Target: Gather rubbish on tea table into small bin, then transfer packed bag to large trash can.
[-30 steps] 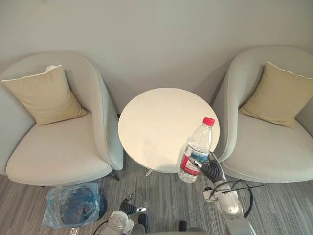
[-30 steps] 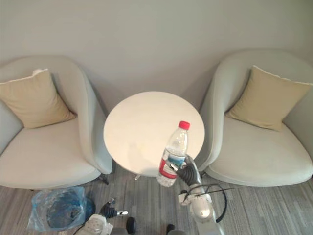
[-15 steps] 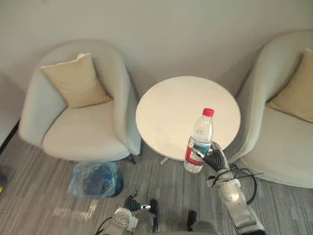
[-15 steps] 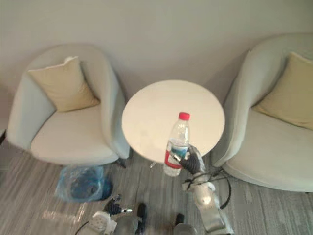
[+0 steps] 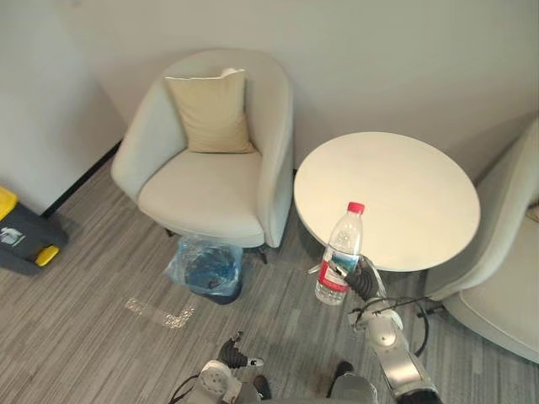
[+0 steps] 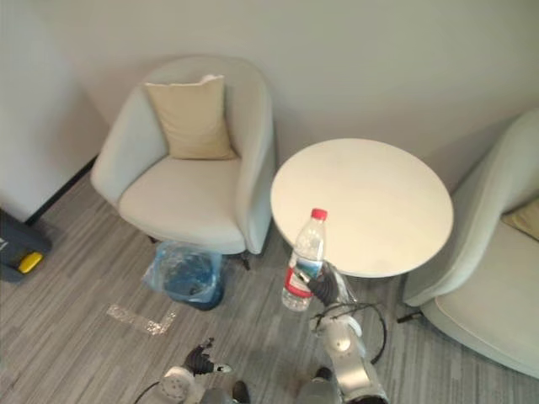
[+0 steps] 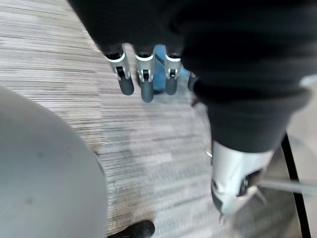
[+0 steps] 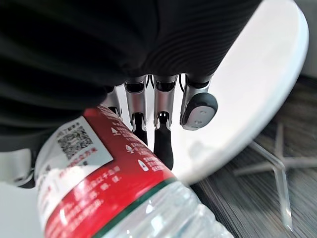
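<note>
A clear plastic water bottle (image 5: 339, 252) with a red cap and red label stands upright in my right hand (image 5: 362, 279), off the front-left rim of the round white tea table (image 5: 396, 185). In the right wrist view the fingers (image 8: 161, 114) curl round the bottle's label (image 8: 99, 173), with the table (image 8: 257, 84) behind them. The small bin (image 5: 206, 268), lined with a blue bag, sits on the floor by the armchair's front. My left hand (image 5: 229, 357) hangs low near the floor, its fingers (image 7: 143, 74) relaxed and holding nothing.
A pale armchair (image 5: 215, 181) with a tan cushion stands left of the table, a second armchair (image 5: 505, 278) to its right. A dark bin with yellow parts (image 5: 18, 236) sits by the wall at far left. Grey striped carpet lies in front.
The camera has swung left, so the whole scene has slid right and the dark bin has come into sight. The bottle stays in my right hand.
</note>
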Available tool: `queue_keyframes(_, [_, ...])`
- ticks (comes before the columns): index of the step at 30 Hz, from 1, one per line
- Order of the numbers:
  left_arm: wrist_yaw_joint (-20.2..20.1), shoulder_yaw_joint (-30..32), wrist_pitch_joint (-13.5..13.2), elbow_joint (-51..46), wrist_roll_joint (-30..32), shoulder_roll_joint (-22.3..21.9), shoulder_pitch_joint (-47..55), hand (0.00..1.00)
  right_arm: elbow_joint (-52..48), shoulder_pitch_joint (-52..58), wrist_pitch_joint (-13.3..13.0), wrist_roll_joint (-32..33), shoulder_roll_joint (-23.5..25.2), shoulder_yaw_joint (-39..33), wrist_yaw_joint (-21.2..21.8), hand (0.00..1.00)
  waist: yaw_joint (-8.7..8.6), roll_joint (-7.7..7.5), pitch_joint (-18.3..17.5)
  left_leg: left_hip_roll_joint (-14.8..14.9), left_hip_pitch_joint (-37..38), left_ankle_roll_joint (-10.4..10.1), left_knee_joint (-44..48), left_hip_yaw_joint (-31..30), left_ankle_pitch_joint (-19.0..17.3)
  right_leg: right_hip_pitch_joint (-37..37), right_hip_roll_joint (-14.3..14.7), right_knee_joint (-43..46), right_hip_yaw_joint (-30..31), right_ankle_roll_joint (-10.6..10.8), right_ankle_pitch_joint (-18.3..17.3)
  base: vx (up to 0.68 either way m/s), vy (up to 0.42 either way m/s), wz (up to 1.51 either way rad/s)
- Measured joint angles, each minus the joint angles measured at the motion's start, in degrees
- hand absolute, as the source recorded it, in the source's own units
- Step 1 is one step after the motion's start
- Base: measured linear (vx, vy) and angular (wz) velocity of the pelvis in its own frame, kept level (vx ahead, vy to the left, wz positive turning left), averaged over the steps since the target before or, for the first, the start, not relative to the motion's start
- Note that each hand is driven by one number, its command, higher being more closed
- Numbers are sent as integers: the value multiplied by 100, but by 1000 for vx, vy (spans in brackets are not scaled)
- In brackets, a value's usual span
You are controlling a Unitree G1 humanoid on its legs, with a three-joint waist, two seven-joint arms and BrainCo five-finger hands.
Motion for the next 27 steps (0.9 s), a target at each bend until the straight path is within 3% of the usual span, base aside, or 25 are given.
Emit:
queue_keyframes(4, [8, 163, 5, -9, -105, 8, 18, 0, 23, 124, 27, -5, 75, -209, 4, 100, -15, -123, -6, -324, -286, 89, 242, -676, 58, -5, -1, 460, 303, 237, -477, 101, -15, 82])
queue_keyframes(6, [10, 162, 2, -23, -108, 20, 8, 0, 25, 266, 125, -4, 61, -337, 7, 100, -20, -136, -27, -391, -272, 126, 295, -1191, 11, -9, -13, 1025, 480, 152, -421, 209, -28, 144])
queue_keyframes(8, [33, 169, 14, -31, -107, -8, -12, 0, 22, 321, 137, -4, 64, -390, 9, 100, -24, -85, -71, -288, -300, 134, 515, -1625, 4, -184, 192, 1486, 538, -67, -445, 254, -49, 122])
queue_keyframes(10, [56, 176, 18, -22, -103, 4, -22, 0, 19, 328, 112, -3, 113, -337, 17, 100, 3, -78, -103, -214, -403, 120, 696, -1668, -3, -62, 478, 827, 666, -131, -513, 120, -48, 70])
queue_keyframes(11, [63, 183, 17, -43, -95, 97, -27, 0, 6, 305, 77, 0, 187, -288, 13, 100, 57, -234, -147, -275, -625, -27, 1110, -1283, -110, 21, 527, 208, 719, -331, -166, 68, -22, 62])
queue_keyframes(13, [81, 248, 20, -131, -97, 6, -44, 0, 5, 248, 76, 8, 119, -246, 13, 100, 128, -75, -123, 22, -993, -153, 1915, -512, -355, 282, 585, -28, 536, -387, -215, 69, -13, 30])
queue_keyframes(16, [118, 303, 23, -128, -99, -27, 20, 0, 8, 356, 78, 24, 169, -226, -2, 100, 206, 33, -126, 755, -1059, -84, 2450, 858, -711, 888, 629, -360, 226, -430, -229, 109, -3, 33])
queue_keyframes(18, [121, 306, 20, -146, -95, -27, 18, 0, 8, 360, 87, 23, 117, -330, -12, 100, 211, 23, -111, 945, -1155, -77, 2126, 891, -658, 991, 532, -411, 135, -359, -286, 87, 78, 37])
queue_keyframes(19, [129, 304, 25, -146, -90, -28, 16, 0, 3, 363, 86, 28, 99, -375, -33, 100, 215, 68, -104, 1019, -1177, -120, 1654, 844, -320, 1029, 498, -381, 60, -227, -369, 125, 142, 54])
queue_keyframes(21, [145, 322, 22, -166, -104, -16, -18, 0, 75, 365, 131, 38, 84, -385, -68, 100, 233, -27, -35, 735, -1015, -106, 1380, 848, -59, 1092, 299, -338, 43, -87, -451, 106, 147, 45])
queue_keyframes(22, [162, 341, 24, -213, -103, 9, -57, 0, 78, 354, 130, 67, 120, -295, -68, 100, 294, -146, 3, 526, -973, -33, 1171, 852, 21, 1102, 149, -446, 53, -35, -461, 114, 173, 22])
queue_keyframes(27, [206, 357, 30, -233, -105, 75, -69, 0, 252, 100, 131, 51, 254, -100, -27, 100, 334, -243, 18, 302, -857, 48, 1044, 850, 0, 1115, -31, -435, 101, 56, -392, 75, 91, 7])
